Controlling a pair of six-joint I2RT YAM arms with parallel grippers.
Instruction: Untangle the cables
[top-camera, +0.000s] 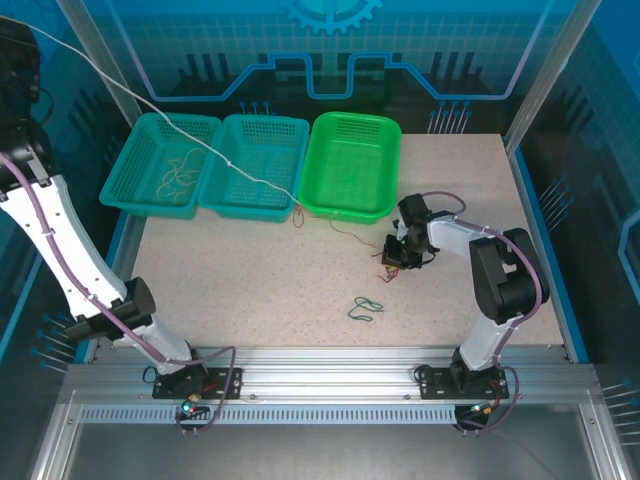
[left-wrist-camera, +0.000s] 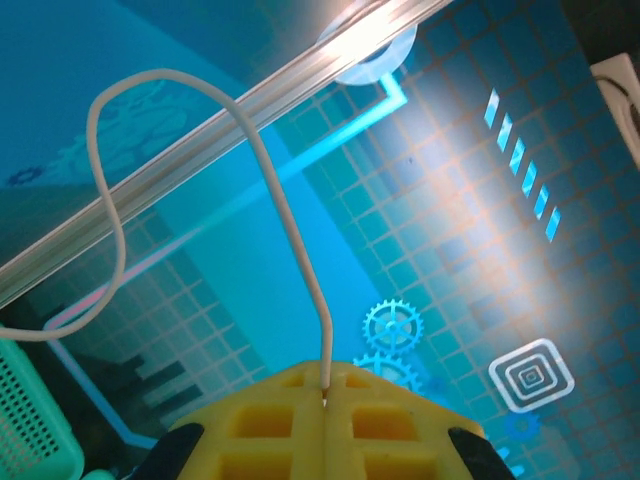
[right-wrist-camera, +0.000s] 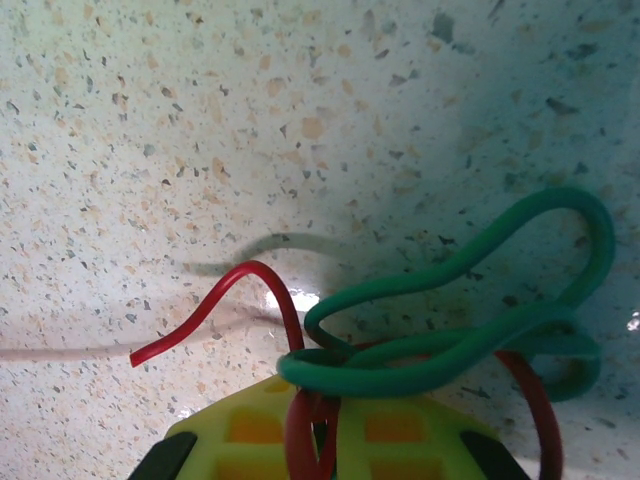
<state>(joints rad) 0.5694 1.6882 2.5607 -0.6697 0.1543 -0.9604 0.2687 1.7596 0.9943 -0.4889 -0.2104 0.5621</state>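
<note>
White cable (left-wrist-camera: 324, 350) buried in left claw (left-wrist-camera: 328, 402); red cable (right-wrist-camera: 255, 268), right claw (right-wrist-camera: 325, 425).

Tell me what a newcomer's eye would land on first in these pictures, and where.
First, the white cable, stretched from the left pincer, high at far left, across the teal baskets down to the table. Then the right pincer, low on the table's right half, shut on a red cable tangled with a green cable.
</note>
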